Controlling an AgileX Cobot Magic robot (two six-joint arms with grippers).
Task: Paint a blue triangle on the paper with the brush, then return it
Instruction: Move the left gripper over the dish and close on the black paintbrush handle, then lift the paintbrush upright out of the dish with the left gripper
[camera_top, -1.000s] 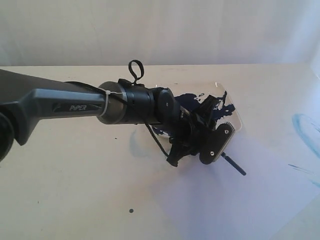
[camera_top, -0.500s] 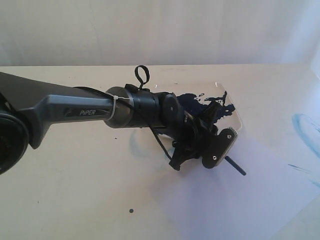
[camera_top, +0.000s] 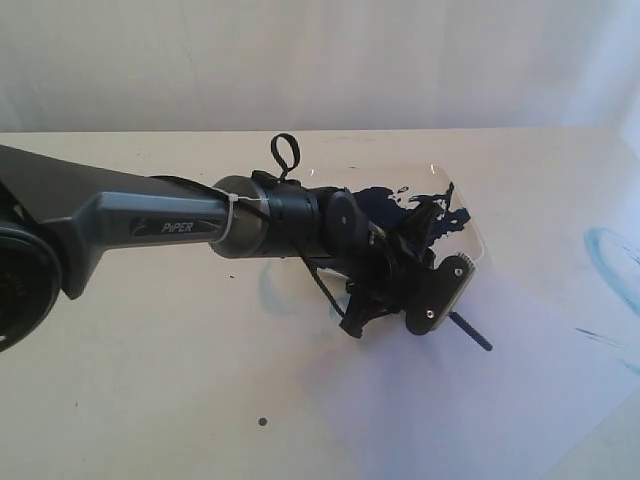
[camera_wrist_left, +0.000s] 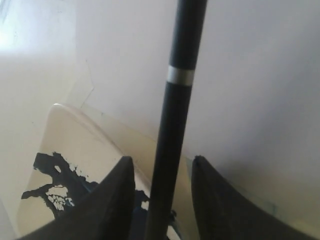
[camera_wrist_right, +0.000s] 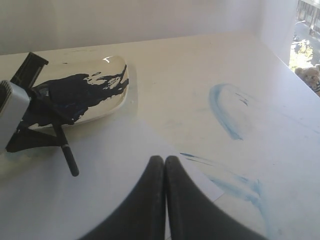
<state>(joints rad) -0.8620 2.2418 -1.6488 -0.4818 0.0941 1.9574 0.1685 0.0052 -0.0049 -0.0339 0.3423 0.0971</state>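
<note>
The brush (camera_wrist_left: 175, 115) has a black handle with a silver band; it lies from the white plate (camera_top: 470, 235) out over the paper (camera_top: 480, 400). Its handle end (camera_top: 470, 331) pokes out past my left gripper (camera_top: 436, 300), and its bristle tip is hidden under the gripper. The left gripper (camera_wrist_left: 163, 160) is open and straddles the handle, with a gap on each side. My right gripper (camera_wrist_right: 165, 159) hovers over the paper's (camera_wrist_right: 100, 170) corner, shut and empty. No blue triangle shows on the paper.
A dark navy paint blotch (camera_top: 385, 197) covers much of the plate (camera_wrist_right: 112, 97). Pale-blue smears (camera_top: 610, 255) mark the table to the right of the paper. A small dark spot (camera_top: 262, 421) sits on the table near the front.
The left arm has slid a little to the right over the plate, then held still. The brush handle end has barely shifted.
</note>
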